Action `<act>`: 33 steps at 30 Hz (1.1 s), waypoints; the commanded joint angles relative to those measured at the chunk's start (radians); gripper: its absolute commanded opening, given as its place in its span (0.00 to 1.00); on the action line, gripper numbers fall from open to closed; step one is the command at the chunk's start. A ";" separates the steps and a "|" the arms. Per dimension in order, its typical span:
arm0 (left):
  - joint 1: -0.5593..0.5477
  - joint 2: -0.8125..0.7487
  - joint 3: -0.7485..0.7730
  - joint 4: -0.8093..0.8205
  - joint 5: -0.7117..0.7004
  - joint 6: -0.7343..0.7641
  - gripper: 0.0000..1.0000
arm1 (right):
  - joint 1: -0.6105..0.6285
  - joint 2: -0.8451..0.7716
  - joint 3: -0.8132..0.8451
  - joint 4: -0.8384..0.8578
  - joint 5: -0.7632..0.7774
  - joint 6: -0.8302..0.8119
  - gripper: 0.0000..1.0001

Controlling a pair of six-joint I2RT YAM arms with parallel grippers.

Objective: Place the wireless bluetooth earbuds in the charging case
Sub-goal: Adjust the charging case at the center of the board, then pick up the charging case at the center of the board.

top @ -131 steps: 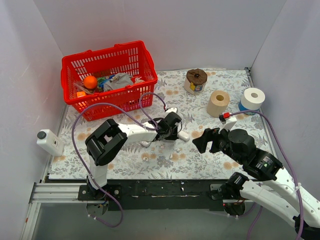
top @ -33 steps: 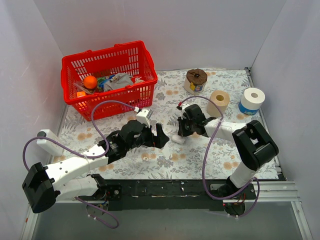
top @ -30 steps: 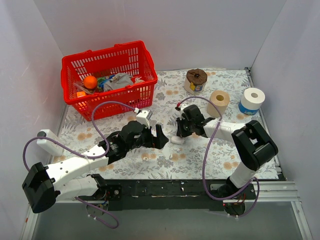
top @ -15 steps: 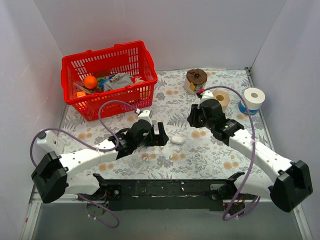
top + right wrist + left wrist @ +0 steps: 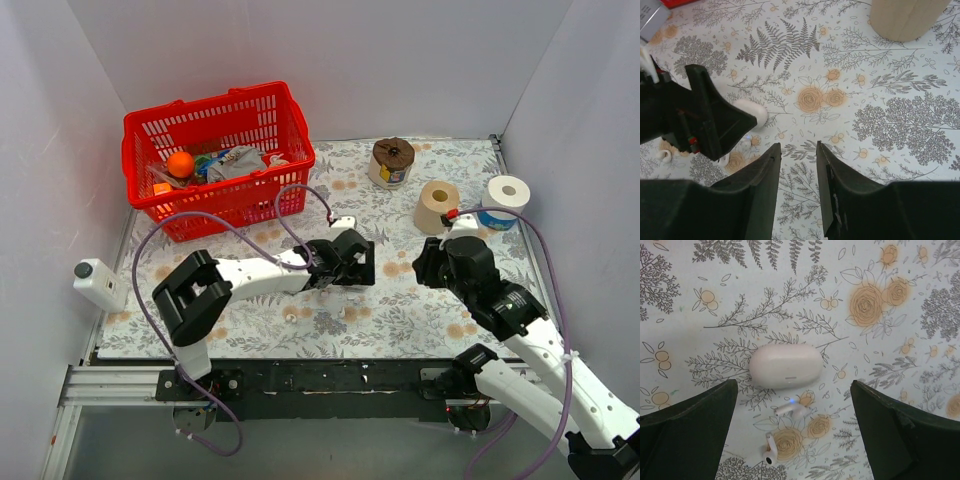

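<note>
The charging case [image 5: 785, 366] is a white rounded capsule lying lid-shut on the floral mat. Two wireless bluetooth earbuds lie loose just beside it: one [image 5: 791, 410] with a blue light, the other [image 5: 770, 452] a little farther off. My left gripper [image 5: 794, 390] hovers over them, open wide, with the case and earbuds between its fingers and nothing gripped. In the top view this gripper [image 5: 346, 264] covers the case. My right gripper [image 5: 798, 147] is partly open and empty, off to the right of the case [image 5: 754, 111], which shows partly behind the left gripper's finger [image 5: 715, 120].
A red basket [image 5: 220, 150] with odds and ends stands at the back left. A brown-topped roll [image 5: 393, 160], a tan roll [image 5: 437, 205] and a white roll [image 5: 505, 195] stand at the back right. A small white device [image 5: 98, 282] sits at the mat's left edge.
My right gripper closed partway and drew back to the right. My left gripper swung in over the case and earbuds, opening.
</note>
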 commanded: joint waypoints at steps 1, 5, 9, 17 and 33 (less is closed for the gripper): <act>-0.014 0.077 0.115 -0.127 -0.116 -0.002 0.98 | -0.003 -0.047 -0.008 -0.068 0.003 0.011 0.42; -0.015 0.143 0.195 -0.198 -0.146 0.012 0.98 | -0.003 -0.067 -0.014 -0.076 -0.008 0.008 0.43; -0.018 0.182 0.219 -0.218 -0.147 0.035 0.98 | -0.002 -0.079 -0.011 -0.076 -0.022 0.005 0.43; -0.033 0.212 0.232 -0.218 -0.132 0.053 0.98 | -0.003 -0.081 0.006 -0.076 -0.030 -0.001 0.43; -0.046 0.228 0.227 -0.215 -0.123 0.157 0.98 | -0.003 -0.093 -0.013 -0.080 -0.054 0.003 0.42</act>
